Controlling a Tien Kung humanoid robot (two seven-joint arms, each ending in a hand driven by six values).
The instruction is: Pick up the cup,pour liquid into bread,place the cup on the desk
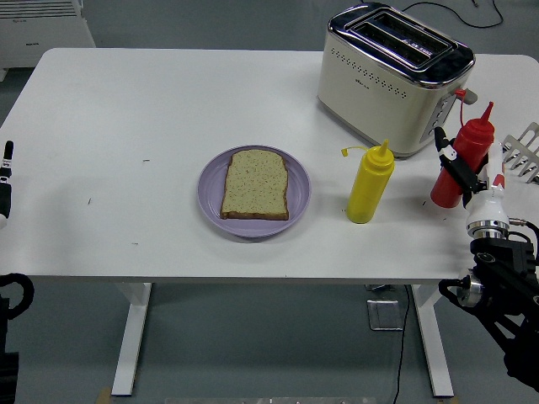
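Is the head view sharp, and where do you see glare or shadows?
Head view: sharp overall, evenly lit; bright reflections on the toaster's chrome top; soft short shadows beside the yellow bottle and under the plate; the red bottle in the right robot hand shows no motion blur.

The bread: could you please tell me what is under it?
The bread lies flat on a purple plate, which sits on the white table. The plate's middle is covered by the slice, so it cannot be seen.
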